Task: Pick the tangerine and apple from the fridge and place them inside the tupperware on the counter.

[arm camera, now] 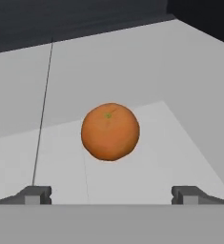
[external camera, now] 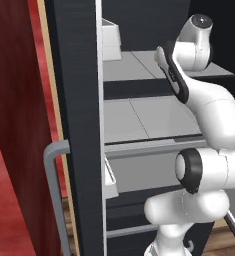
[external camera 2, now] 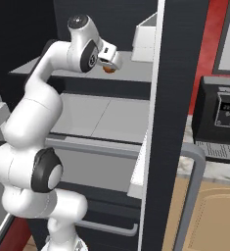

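**Open gripper lined up on the tangerine inside the fridge**

In the hand view one tangerine point(arm camera: 110, 132) sits at the centre of the frame on a light grey fridge shelf point(arm camera: 180, 86), and the gripper point(arm camera: 111, 194) shows two dark fingertips point(arm camera: 35, 194) spread wide at the bottom left and bottom right. The jaws stand open, apart from the fruit, with the tangerine centred in the gap between them; I judge this as an alignment for a grasp, wide enough to pass either side of the ball.

In the right base view the arm reaches to the upper middle of the frame, where the tangerine point(external camera 2: 107, 68) peeks out orange just under the hand, on the upper shelf of the fridge point(external camera 2: 170, 98). The open fridge door edge runs down the middle of that frame, which is why the arm enters from the left.

Count: one tangerine, one gripper, two fingertips, one coffee machine point(external camera 2: 222, 120) at the right.
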Tool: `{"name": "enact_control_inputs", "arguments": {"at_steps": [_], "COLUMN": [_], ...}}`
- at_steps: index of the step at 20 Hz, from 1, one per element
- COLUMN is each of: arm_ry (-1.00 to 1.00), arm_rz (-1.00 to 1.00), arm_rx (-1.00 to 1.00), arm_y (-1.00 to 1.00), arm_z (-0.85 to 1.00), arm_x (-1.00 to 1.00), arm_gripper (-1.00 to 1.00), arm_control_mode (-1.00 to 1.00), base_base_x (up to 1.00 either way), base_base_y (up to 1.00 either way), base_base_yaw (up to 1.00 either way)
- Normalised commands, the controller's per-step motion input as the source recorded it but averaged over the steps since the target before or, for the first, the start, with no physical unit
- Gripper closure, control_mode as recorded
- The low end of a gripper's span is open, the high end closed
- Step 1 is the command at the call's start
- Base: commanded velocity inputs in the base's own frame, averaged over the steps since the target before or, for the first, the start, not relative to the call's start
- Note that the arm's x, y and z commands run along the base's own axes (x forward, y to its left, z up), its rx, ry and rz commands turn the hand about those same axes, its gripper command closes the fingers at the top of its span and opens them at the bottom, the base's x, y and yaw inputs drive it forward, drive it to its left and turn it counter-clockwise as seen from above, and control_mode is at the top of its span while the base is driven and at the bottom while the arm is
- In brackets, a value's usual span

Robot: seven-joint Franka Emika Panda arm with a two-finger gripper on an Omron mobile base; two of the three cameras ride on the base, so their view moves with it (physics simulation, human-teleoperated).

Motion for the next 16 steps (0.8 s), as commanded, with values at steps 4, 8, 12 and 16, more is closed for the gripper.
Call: {"name": "enact_control_inputs", "arguments": {"at_steps": [4,8,12,16], "arm_ry": [0.00,0.00,0.00,0.00], "arm_rz": [0.00,0.00,0.00,0.00], "arm_rx": [0.00,0.00,0.00,0.00], "arm_y": [-0.06,-0.13,-0.15,-0.10], "arm_z": [-0.24,-0.19,-0.14,-0.12], "arm_x": [0.29,0.37,0.39,0.44], "arm_gripper": [-1.00,-1.00,-1.00,-1.00], "arm_control_mode": [-1.00,-1.00,-1.00,-1.00], "base_base_x": [0.00,0.00,0.00,0.00], "base_base_y": [0.00,0.00,0.00,0.00], "base_base_yaw": [0.00,0.00,0.00,0.00]}}
